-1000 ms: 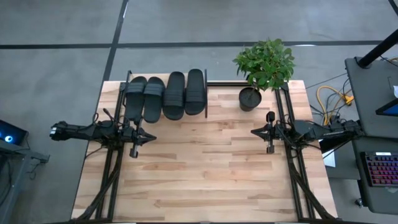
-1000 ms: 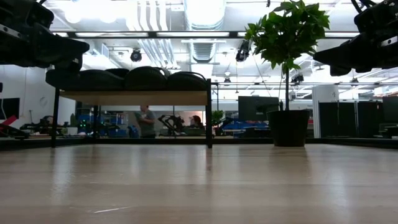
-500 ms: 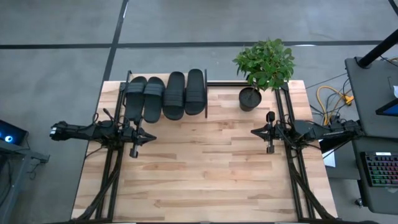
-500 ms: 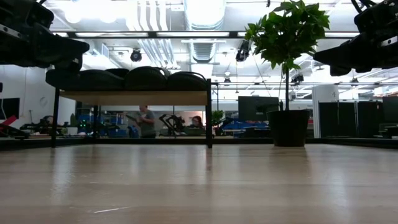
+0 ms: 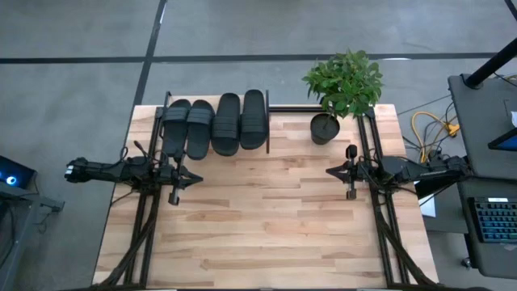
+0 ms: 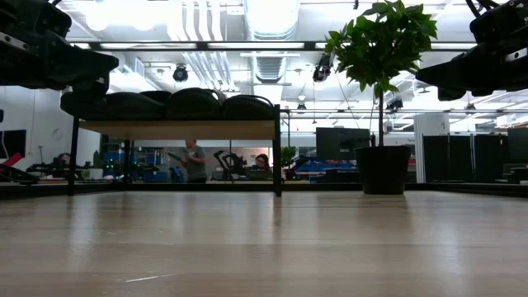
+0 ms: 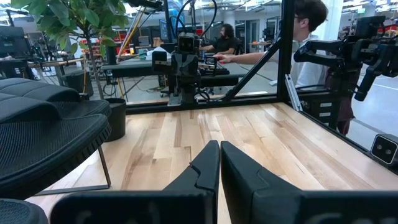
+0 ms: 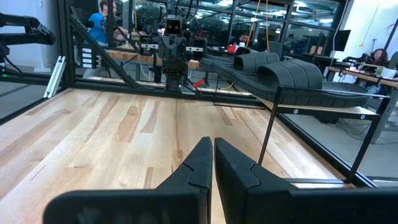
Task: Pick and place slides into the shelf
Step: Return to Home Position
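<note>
Several matte black slides lie side by side by their soles on the shelf, a light-wood board on thin black posts at the table's far edge; in the low view the slides top the raised board. My left gripper hovers shut at the table's left side, near the shelf's left end. My right gripper hovers shut at the table's right side, below the plant. In the left wrist view the slides sit beside my shut left gripper; the right wrist view shows my shut right gripper and the slides.
A potted plant stands at the far right of the table, right of the shelf. Bare wooden tabletop lies between the two arms and toward the near edge. People are in the room beyond the table.
</note>
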Robot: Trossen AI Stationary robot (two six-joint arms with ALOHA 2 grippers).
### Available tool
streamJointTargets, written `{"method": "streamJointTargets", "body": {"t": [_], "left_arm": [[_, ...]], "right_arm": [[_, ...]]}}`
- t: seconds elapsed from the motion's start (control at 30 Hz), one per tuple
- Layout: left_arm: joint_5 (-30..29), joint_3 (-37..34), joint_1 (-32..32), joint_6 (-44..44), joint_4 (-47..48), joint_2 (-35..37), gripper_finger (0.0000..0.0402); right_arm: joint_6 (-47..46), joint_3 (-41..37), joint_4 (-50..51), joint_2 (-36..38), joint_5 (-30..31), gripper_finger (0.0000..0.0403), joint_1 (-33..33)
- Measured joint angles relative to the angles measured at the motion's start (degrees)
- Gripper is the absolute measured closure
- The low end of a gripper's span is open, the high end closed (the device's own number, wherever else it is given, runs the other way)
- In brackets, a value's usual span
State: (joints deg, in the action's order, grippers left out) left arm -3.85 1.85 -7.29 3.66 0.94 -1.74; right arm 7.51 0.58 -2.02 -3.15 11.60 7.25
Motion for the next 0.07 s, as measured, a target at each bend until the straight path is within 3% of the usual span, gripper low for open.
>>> {"method": "streamJointTargets", "body": {"t": [0.07], "left_arm": [[0.01, 0.00, 0.00, 0.00, -0.01, 0.00, 0.0402]], "right_arm": [[0.00, 0.00, 0.00, 0.00, 0.00, 0.0394, 0.00]]}}
